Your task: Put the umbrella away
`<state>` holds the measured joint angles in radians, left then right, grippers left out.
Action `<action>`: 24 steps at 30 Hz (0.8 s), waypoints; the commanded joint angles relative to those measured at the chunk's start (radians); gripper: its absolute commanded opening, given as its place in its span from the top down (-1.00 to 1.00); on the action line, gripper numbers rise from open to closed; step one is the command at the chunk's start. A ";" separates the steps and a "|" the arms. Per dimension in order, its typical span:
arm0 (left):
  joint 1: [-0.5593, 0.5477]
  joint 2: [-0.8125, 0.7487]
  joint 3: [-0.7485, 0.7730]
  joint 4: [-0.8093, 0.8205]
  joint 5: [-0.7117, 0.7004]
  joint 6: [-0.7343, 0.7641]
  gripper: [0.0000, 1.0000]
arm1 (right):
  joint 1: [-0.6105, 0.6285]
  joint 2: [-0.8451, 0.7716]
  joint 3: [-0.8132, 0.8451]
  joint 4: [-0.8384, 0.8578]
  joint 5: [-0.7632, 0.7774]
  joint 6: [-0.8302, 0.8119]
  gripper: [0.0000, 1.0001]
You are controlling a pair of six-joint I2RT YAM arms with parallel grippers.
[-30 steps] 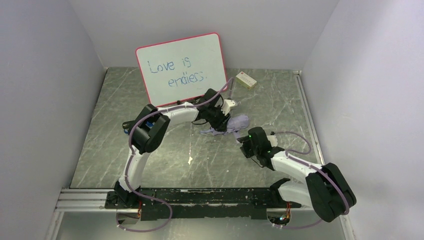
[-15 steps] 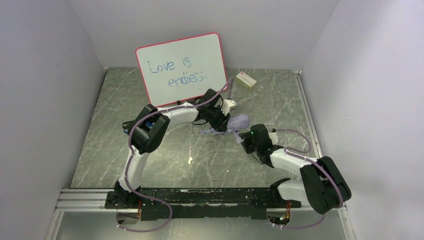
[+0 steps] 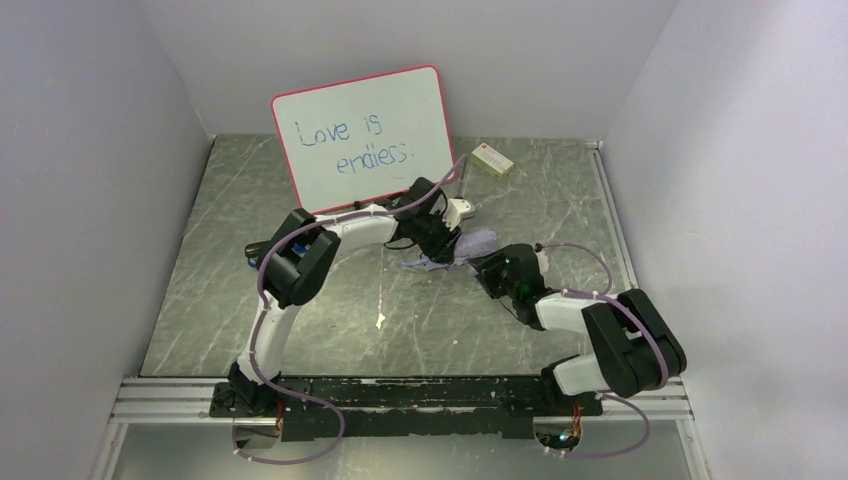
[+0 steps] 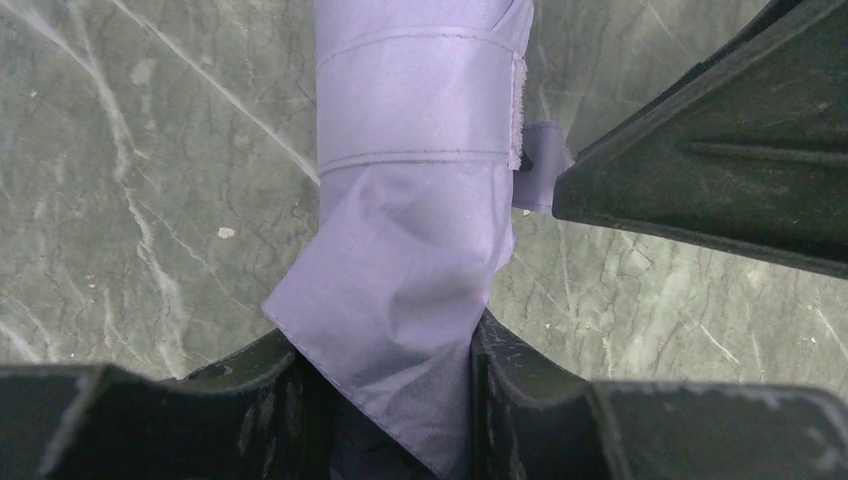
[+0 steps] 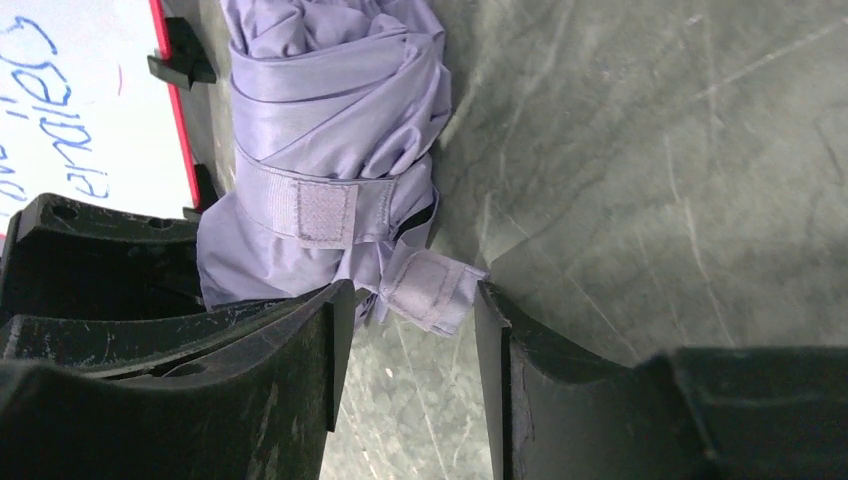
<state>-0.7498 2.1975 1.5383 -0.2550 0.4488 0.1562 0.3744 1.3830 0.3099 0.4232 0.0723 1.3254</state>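
The pale lavender fabric folding umbrella [image 3: 472,245] lies rolled on the grey marbled surface [image 3: 330,320], just in front of the red-framed whiteboard [image 3: 362,135], and both arms meet over it. The left arm's fingers [image 3: 445,245] are clamped on a loose fold of its fabric. The right arm's fingers [image 3: 492,266] stand apart, holding nothing, on the opposite side of the bundle. The coming move seems to turn on the loose tab of the fabric closure strap [image 5: 425,287]. In the right wrist view it sits directly between the parted fingers, low against the surface, while the roll's long axis runs away from them up the picture. The right arm therefore looks best placed to take the tab (the left is already occupied steadying the cloth). The overhead view gives only the layout, with the umbrella a small lavender lump between two black wrists. The right wrist view adds the strap's bare fastening patch [image 5: 322,212], with nothing pressed onto it. The left wrist view shows the band snug around the roll and the pinch itself, but not that patch. No view shows the shaft or handle.
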 commanded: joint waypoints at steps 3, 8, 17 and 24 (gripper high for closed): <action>-0.021 0.155 -0.077 -0.233 -0.148 -0.011 0.91 | -0.018 0.052 -0.026 0.137 -0.052 -0.161 -0.04; -0.023 0.160 -0.076 -0.237 -0.153 -0.008 0.90 | -0.051 0.106 -0.032 0.275 -0.131 -0.268 -0.03; -0.026 0.168 -0.074 -0.243 -0.156 -0.007 0.91 | -0.093 0.179 0.011 0.300 -0.169 -0.385 0.00; -0.026 0.172 -0.074 -0.249 -0.158 -0.004 0.90 | -0.094 0.153 0.036 0.225 -0.116 -0.466 0.00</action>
<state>-0.7528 2.2059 1.5459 -0.2718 0.4446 0.1570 0.2893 1.5490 0.3275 0.7116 -0.1020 0.9470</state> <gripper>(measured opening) 0.417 0.502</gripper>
